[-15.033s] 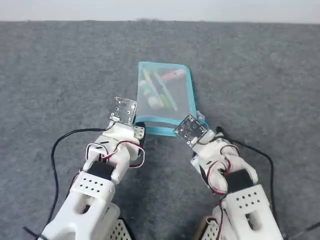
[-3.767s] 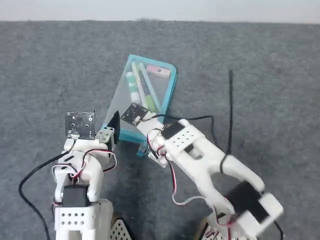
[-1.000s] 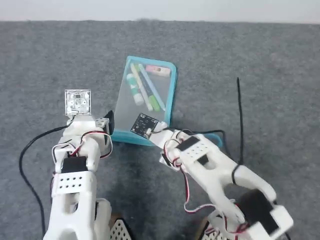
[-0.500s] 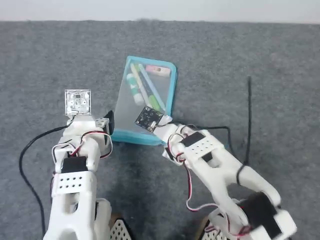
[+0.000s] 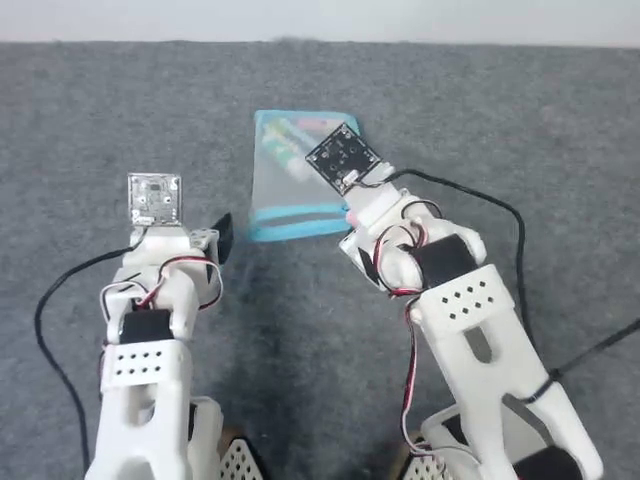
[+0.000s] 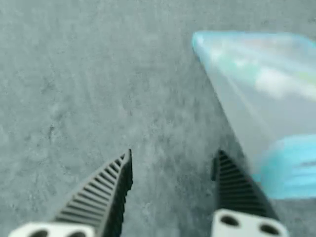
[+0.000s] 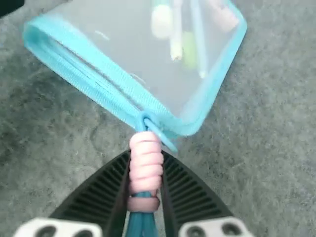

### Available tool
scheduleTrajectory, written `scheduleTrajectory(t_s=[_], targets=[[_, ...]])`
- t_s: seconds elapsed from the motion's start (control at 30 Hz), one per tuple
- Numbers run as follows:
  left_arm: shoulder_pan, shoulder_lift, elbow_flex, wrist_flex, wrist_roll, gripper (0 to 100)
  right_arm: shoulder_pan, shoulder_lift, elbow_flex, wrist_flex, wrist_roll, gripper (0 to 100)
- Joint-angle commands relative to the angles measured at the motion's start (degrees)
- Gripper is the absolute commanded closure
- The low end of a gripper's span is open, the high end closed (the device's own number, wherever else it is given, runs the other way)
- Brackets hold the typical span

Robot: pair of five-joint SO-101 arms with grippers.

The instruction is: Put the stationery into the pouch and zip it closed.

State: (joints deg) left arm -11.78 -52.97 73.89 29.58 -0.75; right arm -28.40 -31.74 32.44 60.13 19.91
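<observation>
The clear pouch point(image 5: 282, 182) with teal trim lies at the back centre, with several pens point(image 7: 180, 37) visible through its side. In the right wrist view the pouch point(image 7: 148, 59) has its slider at one end of the teal zipper edge point(image 7: 94, 79). A pink coiled zipper pull point(image 7: 146, 163) hangs from that slider. My right gripper point(image 7: 145, 185) is shut on the pull, and it sits at the pouch's near right corner point(image 5: 352, 216). My left gripper point(image 6: 173, 170) stands open over bare mat, with the pouch point(image 6: 261, 84) off to one side. It hangs left of the pouch point(image 5: 216, 238), not touching it.
A grey mat point(image 5: 520, 120) covers the whole table. A black cable point(image 5: 505, 215) trails from the right arm across the mat on the right. The pale back edge point(image 5: 320, 20) of the table runs along the top.
The right arm swung up and away, dragging the pouch by its pull; the pouch now lies farther back and apart from the left gripper. The left arm moved left and its gripper opened.
</observation>
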Motion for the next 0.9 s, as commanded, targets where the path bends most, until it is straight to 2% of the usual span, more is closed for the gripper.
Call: scheduleTrajectory(t_s=[0.0, 0.13, 0.3, 0.43, 0.6, 0.87], targets=[[-0.1, -0.1, -6.4, 3.5, -0.6, 69, 0.8, -3.6, -2.1, 0.2, -1.0, 99.2], [1.1, -0.1, -6.5, 4.2, -0.9, 69, 0.8, -3.6, -0.1, 0.1, -1.0, 99.2], [2.5, -1.0, -7.4, 9.1, -2.8, 69, 0.9, -3.4, -0.4, 0.0, -0.9, 99.2], [4.5, -6.9, -7.6, 14.3, -4.9, 69, 1.4, -3.7, -1.9, 0.7, -1.5, 99.2], [6.9, -11.5, -4.2, 13.3, -4.8, 69, 1.1, -4.0, -3.9, 4.0, -2.9, 99.2], [6.9, -5.4, -3.5, 7.6, -4.9, 69, 1.0, -8.0, -5.7, 7.6, -3.3, 99.2]])
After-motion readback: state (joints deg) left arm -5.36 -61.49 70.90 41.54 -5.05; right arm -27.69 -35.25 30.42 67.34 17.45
